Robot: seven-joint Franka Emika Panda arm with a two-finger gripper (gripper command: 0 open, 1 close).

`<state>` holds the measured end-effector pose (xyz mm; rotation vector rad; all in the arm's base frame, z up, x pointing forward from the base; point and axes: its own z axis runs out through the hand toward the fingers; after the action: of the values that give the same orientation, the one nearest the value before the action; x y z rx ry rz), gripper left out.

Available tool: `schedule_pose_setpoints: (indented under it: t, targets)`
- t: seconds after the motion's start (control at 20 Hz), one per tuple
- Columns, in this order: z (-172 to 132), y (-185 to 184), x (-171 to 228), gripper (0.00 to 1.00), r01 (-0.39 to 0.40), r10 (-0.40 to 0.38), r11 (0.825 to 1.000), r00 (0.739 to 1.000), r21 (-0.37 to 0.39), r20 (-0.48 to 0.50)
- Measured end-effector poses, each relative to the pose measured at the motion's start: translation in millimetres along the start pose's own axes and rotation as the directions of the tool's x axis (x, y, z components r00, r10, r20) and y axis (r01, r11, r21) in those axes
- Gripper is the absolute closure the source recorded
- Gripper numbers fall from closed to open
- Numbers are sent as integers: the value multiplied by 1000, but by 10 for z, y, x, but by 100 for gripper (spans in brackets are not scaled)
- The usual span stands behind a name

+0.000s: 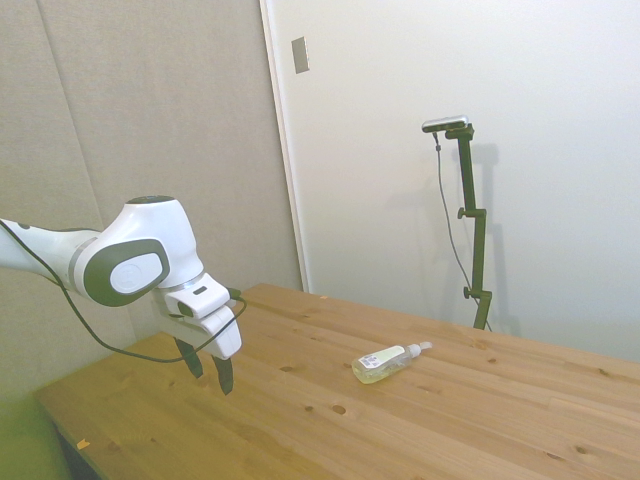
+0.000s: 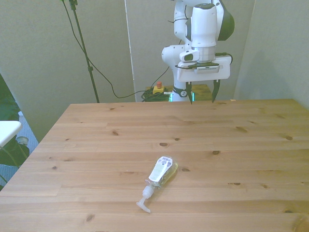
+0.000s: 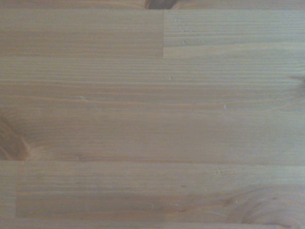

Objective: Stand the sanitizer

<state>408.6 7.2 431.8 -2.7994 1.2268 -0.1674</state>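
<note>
The sanitizer (image 1: pixel 385 363) (image 2: pixel 160 178) lies on its side on the wooden table (image 1: pixel 450 430) (image 2: pixel 96 140), a slim clear bottle of pale yellowish gel with a white label. Its pump nozzle points toward the table's near edge in the front view. My gripper (image 1: pixel 208 368) (image 2: pixel 202 93) hangs open above the table's far edge, well away from the bottle, with nothing between its dark fingers. The wrist view holds only bare wood grain (image 3: pixel 152 114).
A red-and-yellow button box (image 2: pixel 158 88) and cables sit on a wooden stand behind the table. A white object (image 2: pixel 7 130) pokes in at the front view's left edge. Grey wall panels stand behind the table.
</note>
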Motion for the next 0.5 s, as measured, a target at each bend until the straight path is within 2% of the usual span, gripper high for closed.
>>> schedule_pose_setpoints:
  t: [0.2, 0.5]
  targets:
    - [-52, -26, 85, 0, -14, 15, 1000, 1000, 13, -19]
    - [-340, -126, 878, 0, -131, 137, 989, 987, 71, -89]
